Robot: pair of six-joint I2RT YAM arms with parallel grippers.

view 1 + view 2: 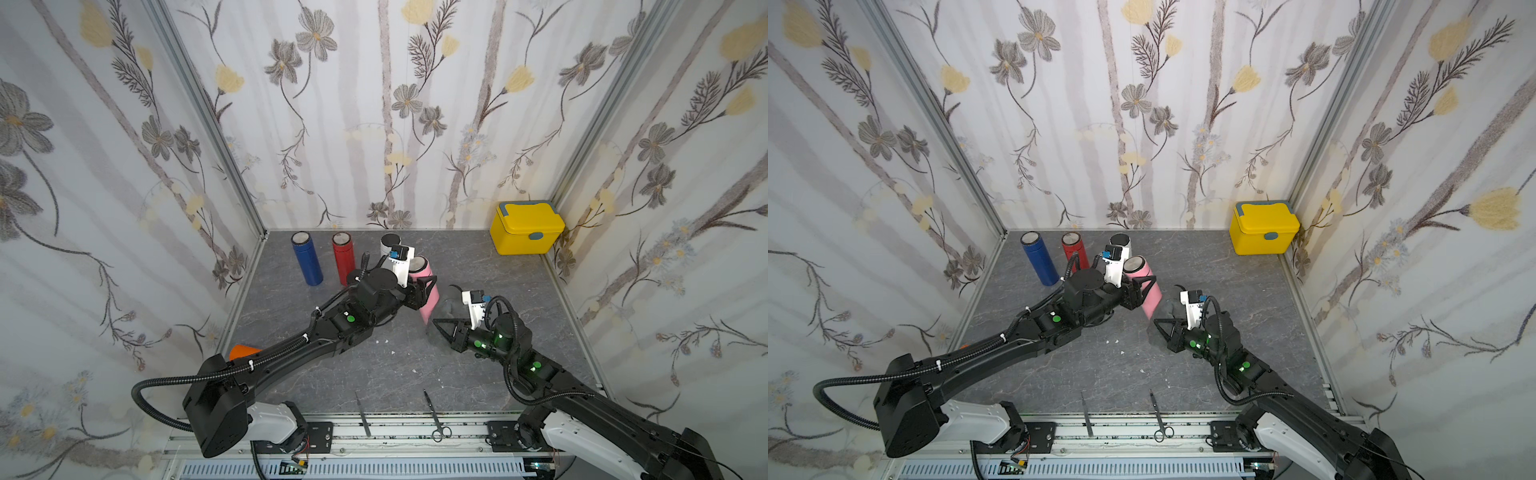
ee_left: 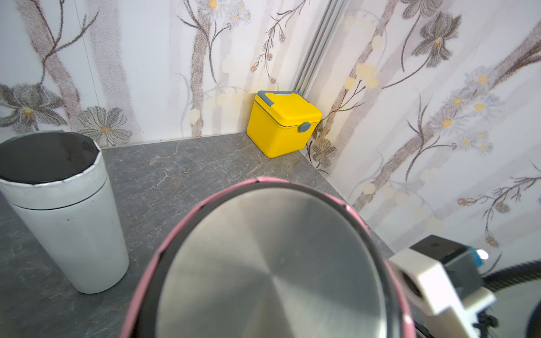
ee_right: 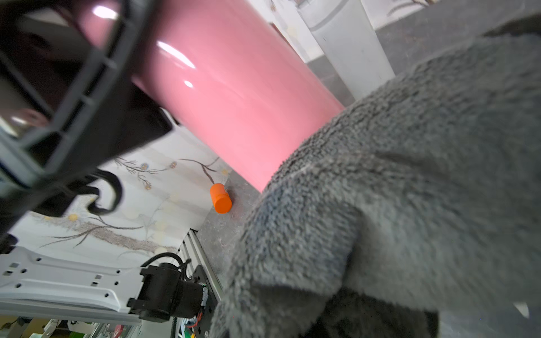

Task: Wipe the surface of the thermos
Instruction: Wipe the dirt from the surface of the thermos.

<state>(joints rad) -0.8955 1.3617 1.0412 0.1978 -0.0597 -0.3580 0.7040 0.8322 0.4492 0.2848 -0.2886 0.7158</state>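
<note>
A pink thermos (image 1: pixel 429 308) with a steel lid (image 2: pixel 269 263) hangs tilted above the grey tabletop, lid end toward the back wall. My left gripper (image 1: pixel 426 291) is shut on its body from the left; in the left wrist view the lid hides the jaws. My right gripper (image 1: pixel 440 326) is shut on a fluffy grey cloth (image 3: pixel 409 175). The cloth (image 1: pixel 1169 307) lies against the lower end of the pink thermos (image 3: pixel 234 87) on its right side. In both top views the right fingertips sit just below the thermos's bottom end.
Blue (image 1: pixel 307 259), red (image 1: pixel 343 255) and white (image 1: pixel 390 244) thermoses stand at the back left, close behind the left arm. A yellow box (image 1: pixel 525 228) fills the back right corner. An orange object (image 1: pixel 243 351) lies by the left wall. Scissors (image 1: pixel 436 415) and a metal tool (image 1: pixel 362 413) lie at the front edge.
</note>
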